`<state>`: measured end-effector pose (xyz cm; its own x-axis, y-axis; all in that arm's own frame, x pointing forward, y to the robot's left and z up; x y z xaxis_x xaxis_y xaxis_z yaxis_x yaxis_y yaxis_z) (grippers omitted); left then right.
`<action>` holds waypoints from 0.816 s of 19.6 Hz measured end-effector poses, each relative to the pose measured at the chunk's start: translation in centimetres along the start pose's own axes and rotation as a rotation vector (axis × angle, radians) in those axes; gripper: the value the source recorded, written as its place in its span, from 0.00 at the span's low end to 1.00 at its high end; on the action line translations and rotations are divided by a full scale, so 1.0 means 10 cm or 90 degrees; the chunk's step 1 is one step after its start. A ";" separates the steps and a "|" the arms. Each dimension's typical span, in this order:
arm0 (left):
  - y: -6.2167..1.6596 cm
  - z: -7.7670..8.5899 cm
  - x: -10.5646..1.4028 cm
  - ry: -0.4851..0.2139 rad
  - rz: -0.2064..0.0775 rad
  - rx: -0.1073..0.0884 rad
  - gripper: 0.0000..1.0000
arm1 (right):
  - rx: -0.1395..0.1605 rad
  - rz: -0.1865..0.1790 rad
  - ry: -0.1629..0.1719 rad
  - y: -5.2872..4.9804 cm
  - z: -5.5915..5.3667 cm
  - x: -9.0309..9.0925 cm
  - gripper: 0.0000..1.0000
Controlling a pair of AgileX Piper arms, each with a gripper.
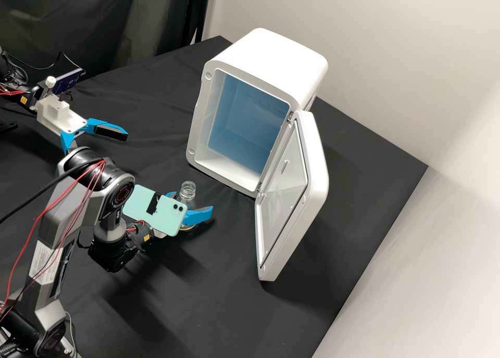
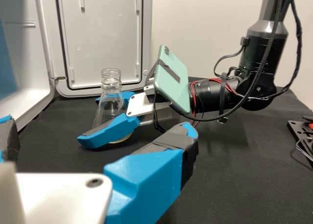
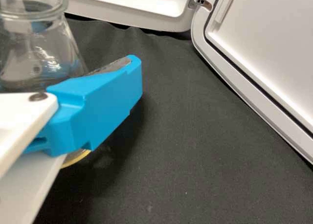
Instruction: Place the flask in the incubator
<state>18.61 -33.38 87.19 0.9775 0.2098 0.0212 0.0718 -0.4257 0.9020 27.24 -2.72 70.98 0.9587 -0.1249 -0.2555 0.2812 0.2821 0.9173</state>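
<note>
A clear glass flask (image 1: 186, 190) stands on the black bench in front of the white incubator (image 1: 271, 61), whose door (image 1: 312, 176) hangs wide open on a blue inside. My right gripper (image 1: 188, 206) is shut on the flask low on its cone, one blue finger (image 3: 93, 104) pressed to its side. The left wrist view shows the flask (image 2: 110, 97) between those fingers, its base at the bench. My left gripper (image 1: 94, 141) hangs open and empty at the far left of the bench, well away from the flask, with one of its fingers (image 2: 156, 170) close in its own view.
The open door (image 2: 105, 33) stands upright to the right of the flask, close to the right arm's path. A mint-green phone (image 1: 156, 209) is strapped to the right wrist. Red and black cables (image 1: 62, 191) run along that arm. The bench edge lies right of the door.
</note>
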 end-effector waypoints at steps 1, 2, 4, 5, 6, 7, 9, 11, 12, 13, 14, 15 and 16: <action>0.004 0.00 0.00 0.000 0.001 0.001 1.00 | 0.000 0.000 0.000 0.00 0.00 0.00 0.00; 0.004 0.00 0.00 0.000 0.001 0.001 1.00 | 0.000 0.000 0.000 0.00 0.00 0.00 0.00; 0.004 0.00 0.00 0.000 0.001 0.001 1.00 | -0.001 0.000 0.003 0.00 0.00 0.01 0.00; 0.004 0.00 0.00 0.000 0.001 0.001 1.00 | -0.001 0.000 0.004 0.00 0.00 0.01 0.00; 0.004 0.00 0.00 -0.001 0.001 0.001 1.00 | -0.002 -0.001 0.005 0.00 -0.01 0.01 0.00; 0.002 0.01 0.00 -0.002 0.001 0.001 1.00 | -0.002 -0.001 0.005 0.00 -0.01 0.01 0.00; 0.000 0.02 0.01 -0.006 0.000 0.001 1.00 | -0.001 -0.001 0.005 0.00 -0.01 0.01 0.00; 0.000 0.02 0.01 -0.005 0.000 0.001 1.00 | 0.003 -0.001 0.005 0.00 -0.01 0.01 0.00; 0.000 0.02 0.01 -0.005 0.000 0.001 1.00 | 0.003 -0.001 0.005 0.00 -0.01 0.01 0.00; 0.001 0.02 0.01 -0.004 0.001 0.000 1.00 | 0.003 -0.001 0.005 0.00 -0.01 0.01 0.00; 0.001 0.02 0.01 -0.004 0.001 0.000 1.00 | 0.003 0.000 0.004 0.01 0.00 0.01 0.00; 0.001 0.02 0.01 -0.004 0.001 0.000 1.00 | 0.003 -0.001 0.006 0.01 0.00 0.01 0.00; 0.001 0.02 0.01 -0.004 0.001 0.000 1.00 | 0.008 -0.002 0.006 0.01 0.00 0.01 0.00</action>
<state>18.74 -33.54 87.11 0.9788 0.2038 0.0198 0.0706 -0.4264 0.9018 27.33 -2.75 71.05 0.9584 -0.1160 -0.2606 0.2830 0.2702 0.9203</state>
